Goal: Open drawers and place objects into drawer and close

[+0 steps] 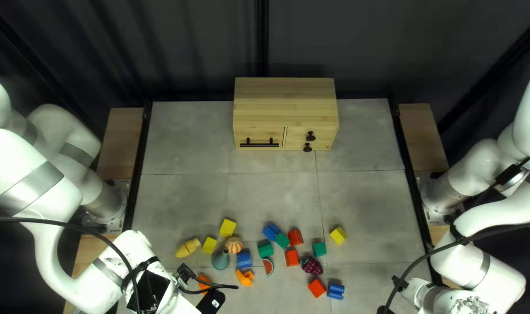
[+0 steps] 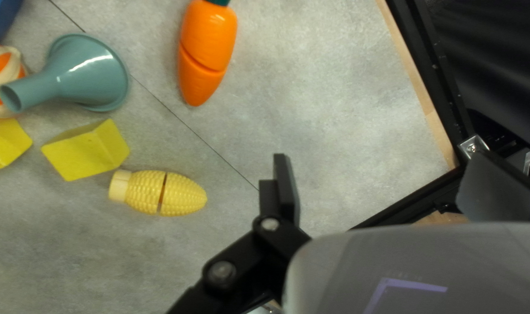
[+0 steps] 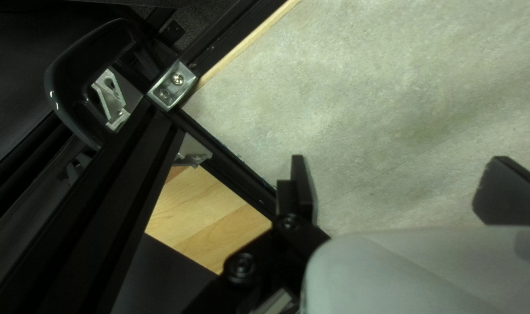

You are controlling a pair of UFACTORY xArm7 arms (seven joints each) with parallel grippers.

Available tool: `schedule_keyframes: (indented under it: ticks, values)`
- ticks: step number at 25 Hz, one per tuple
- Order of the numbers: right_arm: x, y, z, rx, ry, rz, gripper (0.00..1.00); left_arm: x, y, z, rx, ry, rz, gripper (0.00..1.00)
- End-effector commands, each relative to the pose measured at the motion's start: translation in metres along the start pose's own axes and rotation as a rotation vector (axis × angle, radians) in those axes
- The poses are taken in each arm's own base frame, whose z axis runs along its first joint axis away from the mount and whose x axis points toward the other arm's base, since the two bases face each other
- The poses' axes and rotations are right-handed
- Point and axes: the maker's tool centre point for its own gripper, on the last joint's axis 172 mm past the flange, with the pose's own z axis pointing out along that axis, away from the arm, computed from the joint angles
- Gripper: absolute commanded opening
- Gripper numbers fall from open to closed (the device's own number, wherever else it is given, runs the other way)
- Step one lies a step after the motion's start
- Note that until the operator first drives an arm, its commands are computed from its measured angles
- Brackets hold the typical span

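The left arm [image 1: 73,288] reaches from its base beyond the left side of the pale wooden cabinet [image 1: 285,102], elbow bent, its forearm slanting inward to a wrist well in front of the cabinet, by the near edge of the grey tiled counter [image 1: 178,197]. Its black-fingered tool [image 1: 182,303] points down at the counter, fingers spread wide, with nothing held. The right arm [image 1: 480,270] is folded beyond the cabinet's right side, its wrist also well forward of it; its tool [image 1: 415,291] faces down over the counter's edge, fingers wide apart and holding nothing. The cabinet's drawer front with the black bar handle [image 1: 259,145] and its two small fronts with round black knobs [image 1: 310,136] sit closed. The toys lie loose on the counter, well in front of the cabinet: forward of its left side are the yellow corn cob [image 1: 186,248], the orange carrot [image 2: 210,40] and the grey-blue funnel [image 1: 221,260]; forward of its right half are the dark purple grapes [image 1: 312,266] and a yellow block [image 1: 338,235].
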Motion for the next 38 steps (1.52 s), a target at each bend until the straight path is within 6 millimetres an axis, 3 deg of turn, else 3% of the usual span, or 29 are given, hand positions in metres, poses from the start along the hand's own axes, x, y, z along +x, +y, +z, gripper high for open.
schedule_keyframes:
  ticks: [1,5,10,17,20,22,24,36,38]
  values:
    - [0.000,0.000,0.000,0.000,0.000,0.000,1.00,0.000,0.000,0.000,0.000,0.000,0.000,1.00]
    - [0.000,0.000,0.000,0.000,0.000,0.000,1.00,-0.006,-0.008,0.005,0.006,-0.007,-0.020,1.00]
    - [0.000,0.000,0.000,0.000,0.000,0.000,1.00,-0.004,-0.058,-0.010,0.148,0.010,-0.086,1.00]
    - [0.000,0.000,0.000,0.000,0.000,0.000,1.00,0.002,-0.170,-0.026,0.328,-0.010,-0.185,1.00]
    - [0.000,0.000,0.000,0.000,0.000,0.000,1.00,0.000,-0.209,-0.031,0.398,-0.010,-0.213,1.00]
    - [0.000,0.000,0.000,0.000,0.000,0.000,1.00,-0.004,-0.249,-0.042,0.458,-0.014,-0.239,1.00]
    - [0.000,0.000,0.000,0.000,0.000,0.000,1.00,-0.005,-0.275,-0.052,0.496,-0.007,-0.253,1.00]
    - [0.000,0.000,0.000,0.000,0.000,0.000,1.00,-0.005,-0.280,-0.054,0.503,-0.004,-0.256,1.00]
    - [0.000,0.000,0.000,0.000,0.000,0.000,1.00,-0.004,-0.278,-0.045,0.492,0.008,-0.247,1.00]
